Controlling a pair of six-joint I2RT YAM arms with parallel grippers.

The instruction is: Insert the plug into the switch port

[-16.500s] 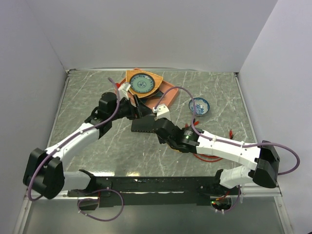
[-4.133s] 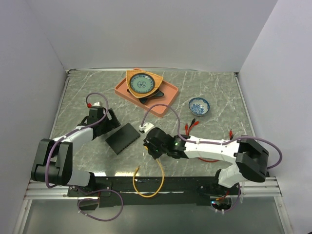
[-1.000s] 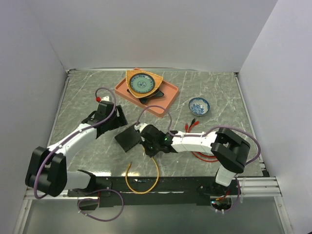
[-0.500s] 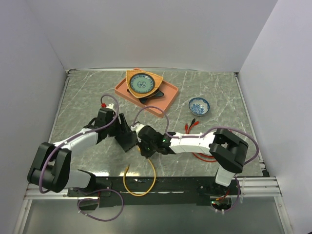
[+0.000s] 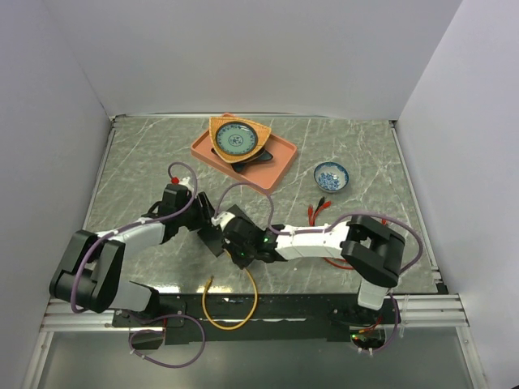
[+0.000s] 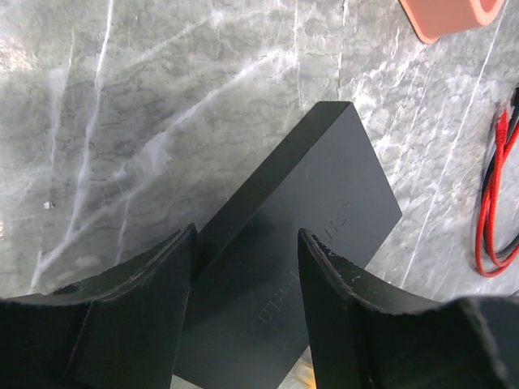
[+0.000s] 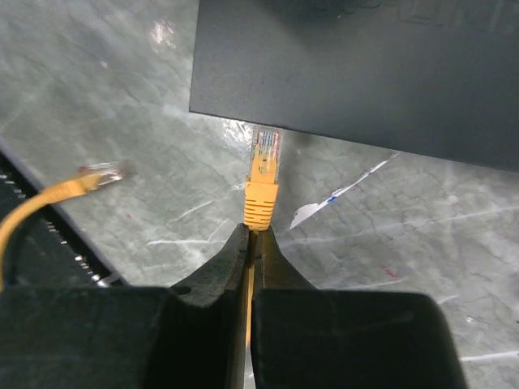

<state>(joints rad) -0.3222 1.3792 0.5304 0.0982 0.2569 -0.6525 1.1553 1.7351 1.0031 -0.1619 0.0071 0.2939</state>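
The switch is a flat matte-black box (image 5: 232,217) at the table's middle. Its near end (image 6: 324,186) lies between the spread fingers of my left gripper (image 6: 247,243), also seen from above (image 5: 212,233); whether the fingers touch it I cannot tell. My right gripper (image 7: 253,235) is shut on the orange cable just behind the plug (image 7: 263,185). The plug's clear tip sits at the lower edge of the box (image 7: 349,73). From above, this gripper (image 5: 237,253) is right next to the box. No switch port shows in any view.
The orange cable loops toward the near edge and ends in a loose second plug (image 5: 209,282) (image 7: 101,172). An orange tray (image 5: 277,162) with a dish stands at the back. A blue-white bowl (image 5: 331,175) and red leads (image 5: 320,209) (image 6: 496,194) lie to the right.
My left gripper has closed in over the box and its jaws have narrowed. The right gripper has carried the plug left and nearer, up to the box's edge. The box has turned.
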